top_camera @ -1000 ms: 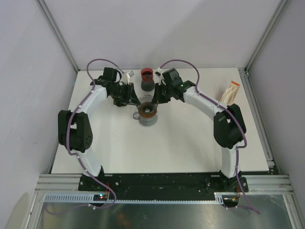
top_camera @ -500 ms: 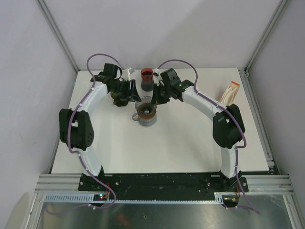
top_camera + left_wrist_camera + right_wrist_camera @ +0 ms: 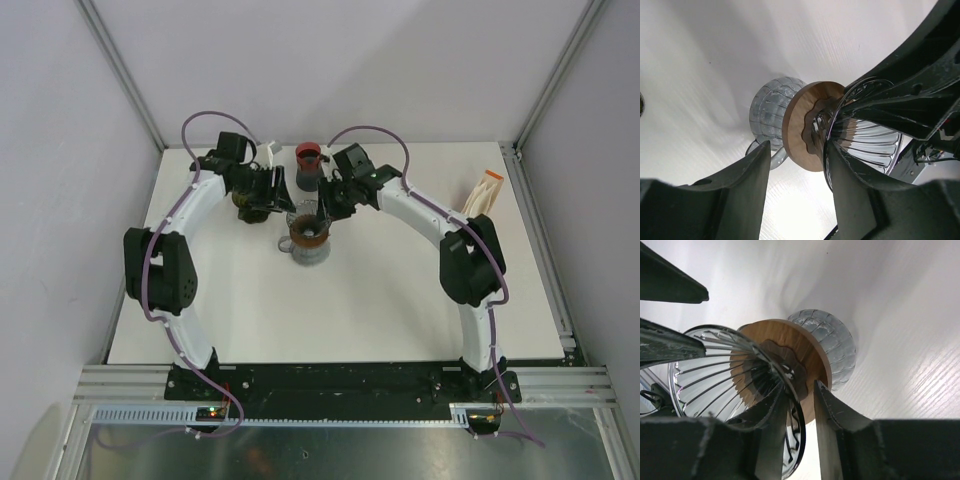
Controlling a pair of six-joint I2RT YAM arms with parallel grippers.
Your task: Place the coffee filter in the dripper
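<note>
The dripper (image 3: 308, 232) is a ribbed glass cone (image 3: 870, 140) with a wooden collar (image 3: 795, 127), sitting on a glass base (image 3: 832, 347) at the middle back of the table. Brown shows through the glass; I cannot tell whether a coffee filter lies inside. Tan paper filters (image 3: 486, 192) stand at the back right. My left gripper (image 3: 275, 198) is open just left of the cone (image 3: 797, 150), its right finger beside the rim. My right gripper (image 3: 325, 205) is open, its jaws slightly apart on either side of the glass rim (image 3: 801, 395).
A red-topped grey cup (image 3: 309, 165) stands right behind the dripper, between the two wrists. A small white piece near the back edge is part of the left gripper. The table's raised frame (image 3: 535, 235) runs along the right side.
Both grippers have opened. The left gripper has barely moved, still beside the dripper. The right arm has shifted a little left, still at the rim.
</note>
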